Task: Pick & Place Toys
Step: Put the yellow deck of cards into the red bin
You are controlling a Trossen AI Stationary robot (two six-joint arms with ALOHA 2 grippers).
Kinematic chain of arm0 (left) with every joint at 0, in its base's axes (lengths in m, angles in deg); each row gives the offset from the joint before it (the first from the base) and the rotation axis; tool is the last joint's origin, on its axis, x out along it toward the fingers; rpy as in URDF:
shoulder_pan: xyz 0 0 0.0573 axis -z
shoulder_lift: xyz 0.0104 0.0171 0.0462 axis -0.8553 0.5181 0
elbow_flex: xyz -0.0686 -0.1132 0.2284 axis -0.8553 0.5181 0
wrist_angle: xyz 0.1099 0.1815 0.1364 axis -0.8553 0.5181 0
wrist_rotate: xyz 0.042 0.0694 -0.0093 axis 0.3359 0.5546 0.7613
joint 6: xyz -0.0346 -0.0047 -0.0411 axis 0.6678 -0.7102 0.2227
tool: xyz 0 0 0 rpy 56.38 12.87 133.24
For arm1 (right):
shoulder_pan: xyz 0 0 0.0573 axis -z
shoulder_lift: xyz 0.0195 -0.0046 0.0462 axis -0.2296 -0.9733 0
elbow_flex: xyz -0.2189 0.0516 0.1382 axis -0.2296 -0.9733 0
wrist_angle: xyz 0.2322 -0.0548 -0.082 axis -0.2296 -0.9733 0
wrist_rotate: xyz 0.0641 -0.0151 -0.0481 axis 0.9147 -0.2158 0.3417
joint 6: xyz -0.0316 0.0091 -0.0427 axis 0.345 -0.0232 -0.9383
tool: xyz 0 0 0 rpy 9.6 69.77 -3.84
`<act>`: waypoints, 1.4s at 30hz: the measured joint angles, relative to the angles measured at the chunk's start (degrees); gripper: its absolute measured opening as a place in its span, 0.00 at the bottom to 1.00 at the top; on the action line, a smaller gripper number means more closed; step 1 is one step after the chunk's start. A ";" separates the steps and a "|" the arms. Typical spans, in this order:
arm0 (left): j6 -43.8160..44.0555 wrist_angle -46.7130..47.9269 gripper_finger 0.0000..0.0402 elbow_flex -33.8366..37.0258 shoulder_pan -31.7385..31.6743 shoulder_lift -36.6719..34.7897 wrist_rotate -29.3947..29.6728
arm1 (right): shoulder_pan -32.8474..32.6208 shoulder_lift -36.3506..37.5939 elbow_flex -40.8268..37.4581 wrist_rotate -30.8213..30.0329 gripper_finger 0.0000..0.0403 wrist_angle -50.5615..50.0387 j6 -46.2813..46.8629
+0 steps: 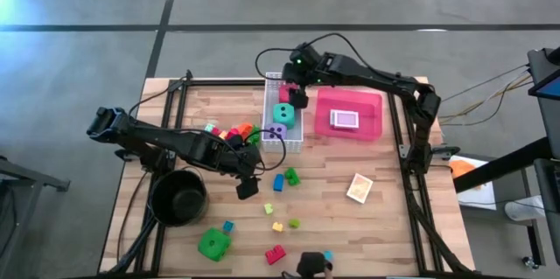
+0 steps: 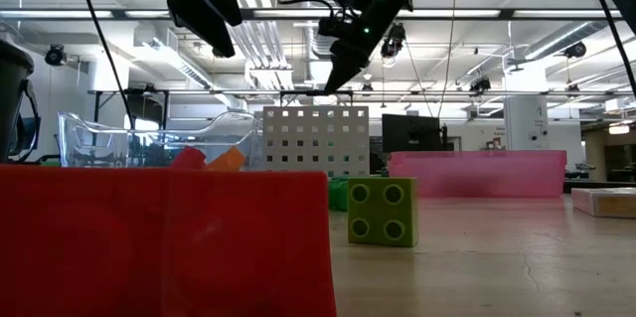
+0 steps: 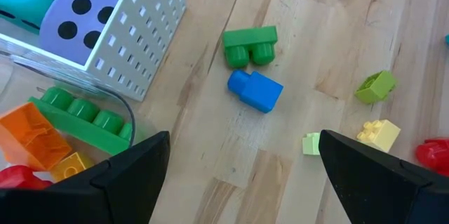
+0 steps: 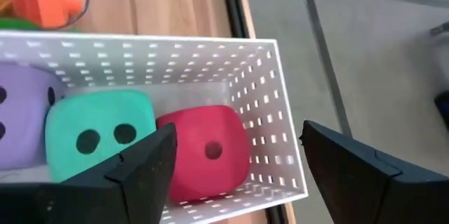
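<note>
Right tool (image 4: pixel 235 175) spread empty over soft red die (image 4: pixel 210 152) in white perforated basket (image 4: pixel 280 90), likely just dropped; left tool (image 3: pixel 242 175) spread above blue brick (image 3: pixel 255 90), probably next.

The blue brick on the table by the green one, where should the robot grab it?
Probably from above, by its two long flat sides. The blue brick lies on the bare wood, apart from the green brick, so open fingers can drop either side. The left gripper hangs open just short of it. Turning the wrist to match its slant would help.
</note>
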 joint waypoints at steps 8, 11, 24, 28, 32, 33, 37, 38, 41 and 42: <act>0.40 -0.03 0.91 0.00 0.02 0.00 -0.02 | -0.09 0.70 0.07 3.36 0.74 -6.12 9.41; 0.74 -1.66 0.91 0.00 0.02 0.06 -0.02 | -0.51 2.25 0.07 10.31 0.74 -11.76 15.27; 5.25 -2.03 0.91 0.51 1.39 1.79 3.33 | -17.10 16.03 -6.12 2.96 0.74 -28.99 30.98; 4.09 -4.28 0.91 1.34 1.80 1.92 4.07 | -23.13 23.30 -13.95 1.70 0.74 -28.80 43.07; 4.33 -7.08 0.91 3.33 1.84 2.12 4.07 | -29.46 29.42 -23.62 -3.41 0.74 -26.50 63.27; 4.82 -7.70 0.91 3.75 1.86 2.12 4.07 | -30.99 30.62 -25.99 -4.27 0.74 -25.43 67.90; 5.22 -9.73 0.91 4.63 1.62 2.12 4.58 | -35.09 33.19 -34.10 -6.15 0.74 -23.07 84.65; 5.22 -9.95 0.91 4.62 1.56 2.12 4.71 | -35.51 33.58 -35.61 -6.13 0.74 -22.86 88.23; 4.92 -10.59 0.91 4.57 1.55 1.97 5.08 | -36.72 34.27 -39.57 -6.54 0.74 -22.21 97.71; 4.71 -10.51 0.91 4.57 1.55 1.94 5.09 | -37.16 34.49 -40.66 -6.30 0.74 -21.66 100.57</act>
